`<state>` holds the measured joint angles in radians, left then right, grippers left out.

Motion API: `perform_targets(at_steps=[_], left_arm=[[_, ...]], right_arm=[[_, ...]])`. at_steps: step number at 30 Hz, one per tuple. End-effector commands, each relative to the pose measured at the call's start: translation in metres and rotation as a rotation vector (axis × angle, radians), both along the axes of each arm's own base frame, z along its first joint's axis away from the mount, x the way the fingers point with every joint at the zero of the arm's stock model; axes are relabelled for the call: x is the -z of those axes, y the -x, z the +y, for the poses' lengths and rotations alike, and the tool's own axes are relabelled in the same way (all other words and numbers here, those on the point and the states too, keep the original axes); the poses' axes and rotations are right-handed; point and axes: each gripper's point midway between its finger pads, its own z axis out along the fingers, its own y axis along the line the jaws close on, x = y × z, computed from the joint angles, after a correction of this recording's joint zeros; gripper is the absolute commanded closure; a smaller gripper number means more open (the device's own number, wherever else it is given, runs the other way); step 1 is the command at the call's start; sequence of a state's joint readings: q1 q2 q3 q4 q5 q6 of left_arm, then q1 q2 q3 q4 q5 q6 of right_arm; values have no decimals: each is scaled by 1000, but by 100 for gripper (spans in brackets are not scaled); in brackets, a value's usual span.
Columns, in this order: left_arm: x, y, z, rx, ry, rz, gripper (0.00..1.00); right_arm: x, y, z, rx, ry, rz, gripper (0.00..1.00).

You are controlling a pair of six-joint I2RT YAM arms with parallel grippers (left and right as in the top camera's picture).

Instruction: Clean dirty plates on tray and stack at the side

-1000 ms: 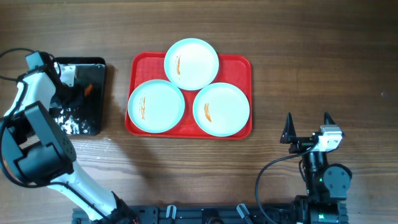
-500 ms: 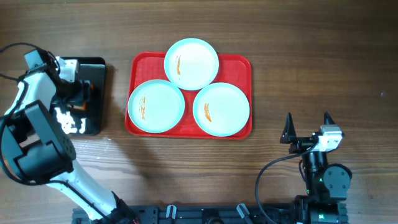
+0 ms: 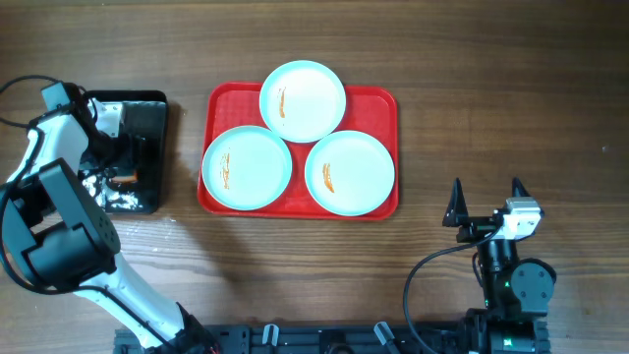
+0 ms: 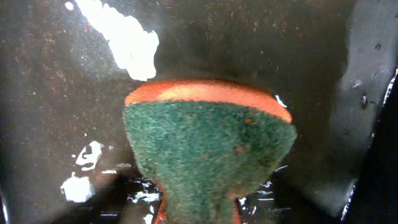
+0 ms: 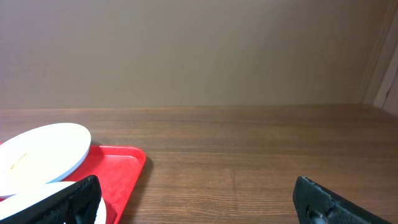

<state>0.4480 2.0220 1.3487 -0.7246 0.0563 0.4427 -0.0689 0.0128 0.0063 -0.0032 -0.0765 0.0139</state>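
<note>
Three pale plates lie on the red tray (image 3: 381, 99): one at the back (image 3: 303, 100), one front left (image 3: 247, 167), one front right (image 3: 350, 173). Each carries a small orange smear. My left gripper (image 3: 116, 163) hangs low over the black tray (image 3: 149, 106) to the left of the red tray. In the left wrist view a green and orange sponge (image 4: 208, 143) fills the frame, and its near end narrows between the opening jaws of the left gripper (image 4: 199, 213). My right gripper (image 3: 486, 203) rests open at the front right, apart from the red tray (image 5: 121, 168).
The black tray holds water that glints white (image 4: 127, 43). A cable runs along the table's left edge. Bare wood lies right of the red tray (image 5: 249, 162) and in front of it. The back plate (image 5: 37, 152) shows at the right wrist view's left edge.
My left gripper has opened, and the sponge's orange edge has shifted toward the front of the black tray. The plates and the right arm have stayed put.
</note>
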Motion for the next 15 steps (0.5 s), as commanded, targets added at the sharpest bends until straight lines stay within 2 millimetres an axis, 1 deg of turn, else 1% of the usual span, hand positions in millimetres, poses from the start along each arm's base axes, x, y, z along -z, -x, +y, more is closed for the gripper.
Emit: perform_targets(at_steps=[1,4,5,6,7,8,9,10,11,12,14,15], left_arm=[[-17,-20,2,-4,5,-104,2],[-22,-36,6,15,-18,-171,7],[-23,-39,7,15,-25,-185,10],[-22,-42,8,15,-28,-193,15],[-20,-42,8,15,-27,-191,22],[-15,-41,7,16,-15,-183,23],[-9,-40,6,12,-7,-169,27],[-3,-37,5,12,1,-151,38],[0,-35,4,11,6,-140,41],[0,-35,4,11,6,-140,54],[0,-35,4,11,6,-140,67],[0,-35,4,11,6,-140,88]], right_arm=[[-1,0,-3,15,-12,-8,0],[-1,0,-3,15,-12,-8,0],[-1,0,-3,15,-12,-8,0],[-1,0,-3,15,-12,-8,0],[-1,0,-3,15,-12,-8,0],[-2,0,-3,15,-12,-8,0],[-1,0,-3,15,-12,-8,0],[-1,0,-3,15,-12,-8,0],[-1,0,-3,15,-12,-8,0],[-1,0,-3,15,-12,-8,1],[-1,0,-3,15,-12,-8,0],[-1,0,-3,15,-12,-8,0]])
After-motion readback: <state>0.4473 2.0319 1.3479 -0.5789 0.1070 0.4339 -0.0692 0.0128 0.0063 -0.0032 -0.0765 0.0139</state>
